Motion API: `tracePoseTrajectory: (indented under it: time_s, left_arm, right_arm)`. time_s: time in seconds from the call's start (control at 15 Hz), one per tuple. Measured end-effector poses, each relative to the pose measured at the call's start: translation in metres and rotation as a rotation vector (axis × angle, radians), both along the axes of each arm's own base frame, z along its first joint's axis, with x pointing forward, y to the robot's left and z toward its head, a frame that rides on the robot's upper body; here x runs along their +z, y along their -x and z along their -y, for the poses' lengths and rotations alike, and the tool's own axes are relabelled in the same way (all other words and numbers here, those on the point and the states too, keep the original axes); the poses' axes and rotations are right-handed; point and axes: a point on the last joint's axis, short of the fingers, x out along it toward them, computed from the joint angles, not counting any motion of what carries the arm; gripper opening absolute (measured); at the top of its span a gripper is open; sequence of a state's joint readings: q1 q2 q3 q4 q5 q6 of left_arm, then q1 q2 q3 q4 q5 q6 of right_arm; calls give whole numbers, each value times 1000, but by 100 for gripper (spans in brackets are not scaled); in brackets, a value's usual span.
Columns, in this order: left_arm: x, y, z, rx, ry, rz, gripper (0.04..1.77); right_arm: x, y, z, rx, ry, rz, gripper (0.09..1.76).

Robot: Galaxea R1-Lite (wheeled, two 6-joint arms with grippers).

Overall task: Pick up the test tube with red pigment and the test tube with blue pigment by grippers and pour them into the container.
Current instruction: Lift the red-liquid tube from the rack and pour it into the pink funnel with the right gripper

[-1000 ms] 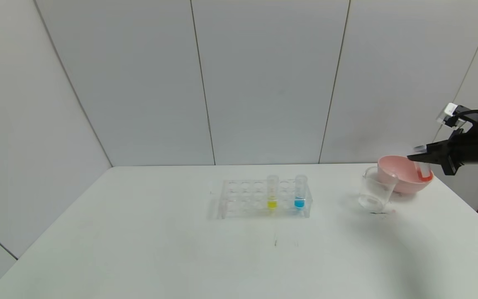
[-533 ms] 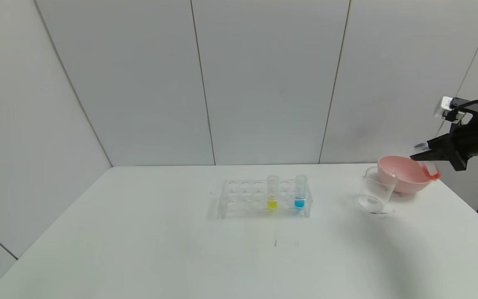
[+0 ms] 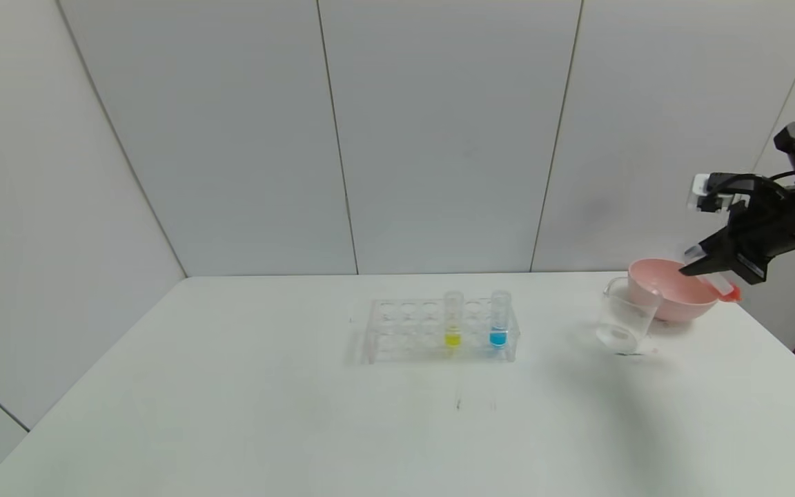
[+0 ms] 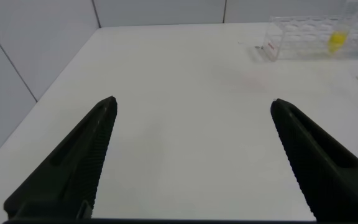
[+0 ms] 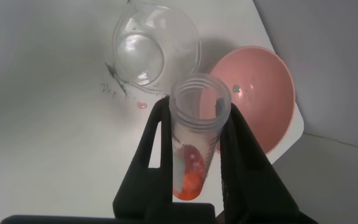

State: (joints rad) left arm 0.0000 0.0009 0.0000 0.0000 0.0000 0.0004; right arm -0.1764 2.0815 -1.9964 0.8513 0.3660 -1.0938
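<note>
My right gripper point(image 3: 704, 266) is shut on the test tube with red pigment point(image 3: 723, 285) and holds it tilted above the pink bowl's right rim, its open mouth pointing toward the container point(image 3: 624, 317). In the right wrist view the tube point(image 5: 194, 140) sits between the fingers point(image 5: 148, 149), orange-red liquid at its bottom, with the clear beaker point(image 5: 154, 50) beyond its mouth. The test tube with blue pigment point(image 3: 499, 321) stands in the rack point(image 3: 397, 330). My left gripper point(image 4: 191, 106) is open and empty, out of the head view, over bare table left of the rack.
A pink bowl point(image 3: 666, 290) stands just behind and right of the beaker, near the table's right edge; it also shows in the right wrist view point(image 5: 266, 93). A tube with yellow liquid point(image 3: 453, 319) stands in the rack left of the blue one. Dark marks lie by the beaker point(image 5: 114, 84).
My right gripper has risen and swung its wrist upward, tipping the red tube more toward horizontal with its mouth toward the beaker. The rack, beaker and bowl have not moved.
</note>
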Motion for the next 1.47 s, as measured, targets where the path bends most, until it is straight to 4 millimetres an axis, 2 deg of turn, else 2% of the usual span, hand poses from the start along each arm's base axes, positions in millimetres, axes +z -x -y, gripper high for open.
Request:
tracePoseTrajectory:
  time_s: [0.67, 1.47]
  left_arm:
    - [0, 0, 0, 0, 0, 0, 176]
    - [0, 0, 0, 0, 0, 0, 176]
  right_arm:
    - [-19, -15, -23, -49, 164, -68, 50]
    - [-32, -26, -51, -64, 360, -83, 50]
